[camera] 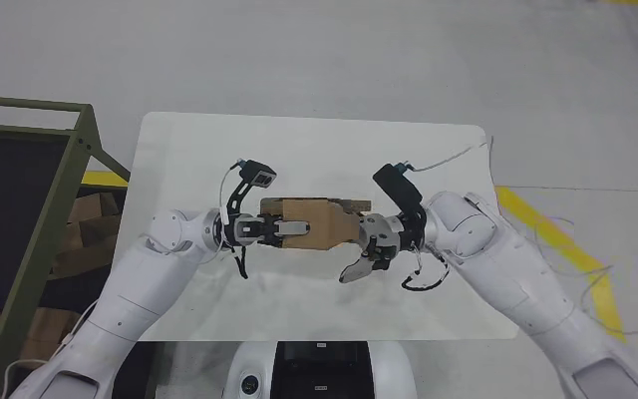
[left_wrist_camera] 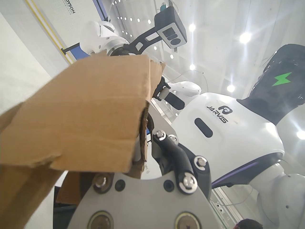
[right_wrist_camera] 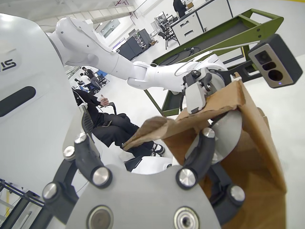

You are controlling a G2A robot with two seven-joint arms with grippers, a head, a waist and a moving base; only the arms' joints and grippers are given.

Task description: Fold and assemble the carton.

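Between the left gripper fingers sits the carton; right gripper splayed alongside.

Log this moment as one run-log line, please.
carton: over table | left pincer: shut on carton | right pincer: open at carton's other end

The brown cardboard carton is over the middle of the white rectangular worktop, between my two grippers. My left gripper clamps its left end, and my right gripper is at its right end. A green metal-framed cart stands left of the worktop.
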